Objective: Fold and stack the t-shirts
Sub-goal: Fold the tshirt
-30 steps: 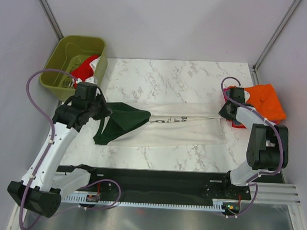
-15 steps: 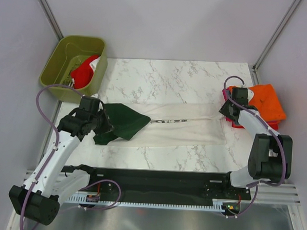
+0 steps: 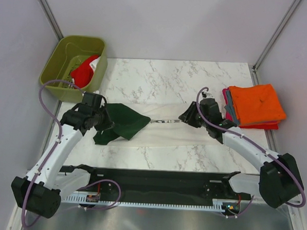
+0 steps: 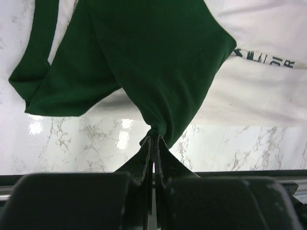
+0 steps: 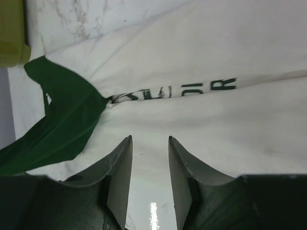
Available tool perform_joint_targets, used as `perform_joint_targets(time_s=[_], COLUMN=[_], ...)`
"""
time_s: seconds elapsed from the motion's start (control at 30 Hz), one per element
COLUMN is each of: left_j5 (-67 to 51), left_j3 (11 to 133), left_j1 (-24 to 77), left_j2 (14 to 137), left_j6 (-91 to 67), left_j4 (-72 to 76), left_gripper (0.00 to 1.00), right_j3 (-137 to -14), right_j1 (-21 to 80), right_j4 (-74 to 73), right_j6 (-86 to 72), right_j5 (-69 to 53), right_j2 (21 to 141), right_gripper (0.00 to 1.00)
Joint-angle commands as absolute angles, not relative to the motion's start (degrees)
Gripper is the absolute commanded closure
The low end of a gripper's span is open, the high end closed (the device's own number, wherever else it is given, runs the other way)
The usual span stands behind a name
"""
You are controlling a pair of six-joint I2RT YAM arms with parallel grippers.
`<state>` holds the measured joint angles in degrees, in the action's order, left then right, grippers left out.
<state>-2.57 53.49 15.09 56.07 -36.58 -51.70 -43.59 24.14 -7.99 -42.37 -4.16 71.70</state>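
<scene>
The cream t-shirt (image 3: 163, 133) with dark green sleeves lies stretched across the middle of the table, its black print showing in a crease. My left gripper (image 3: 101, 121) is shut on the bunched dark green sleeve (image 3: 125, 121); the left wrist view shows the jaws (image 4: 154, 137) pinching the green cloth (image 4: 153, 62). My right gripper (image 3: 187, 117) is open and empty just above the middle of the cream shirt (image 5: 216, 129), jaws (image 5: 149, 140) spread over the cloth. A folded orange shirt (image 3: 254, 102) tops a stack on grey-blue (image 3: 230, 108) and red (image 3: 256, 125) ones at the right.
An olive-green bin (image 3: 53, 63) stands at the back left with a red shirt (image 3: 83, 72) in it; its corner shows in the right wrist view (image 5: 12, 33). The marble tabletop (image 3: 171, 77) runs behind the shirt. Grey walls close in both sides.
My right gripper has moved left from the shirt's right end beside the stack to the shirt's middle. My left gripper has shifted slightly nearer, still holding the green sleeve.
</scene>
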Motion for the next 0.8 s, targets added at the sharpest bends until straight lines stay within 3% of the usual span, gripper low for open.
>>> perform_joint_targets(time_s=[0.0, 0.33, 0.77], left_j5=[1.4, 9.4, 13.3], left_j3=[58.3, 65.3, 68.8], left_j1=[14.8, 14.5, 10.6], left_j2=[59.1, 72.5, 83.7], left_j6=[-35.5, -37.1, -39.5], left_j4=[-49.1, -44.6, -41.5], left_gripper=[0.98, 0.98, 0.98], right_j3=[-42.8, -46.9, -54.2], right_j1=[30.6, 45.6, 55.2], right_j4=[1.4, 12.0, 18.4], right_j6=[-50.9, -58.0, -66.2], right_j5=[-3.8, -1.9, 2.5], right_j2=[71.5, 87.8, 100.6], right_gripper=[0.57, 0.58, 0.63])
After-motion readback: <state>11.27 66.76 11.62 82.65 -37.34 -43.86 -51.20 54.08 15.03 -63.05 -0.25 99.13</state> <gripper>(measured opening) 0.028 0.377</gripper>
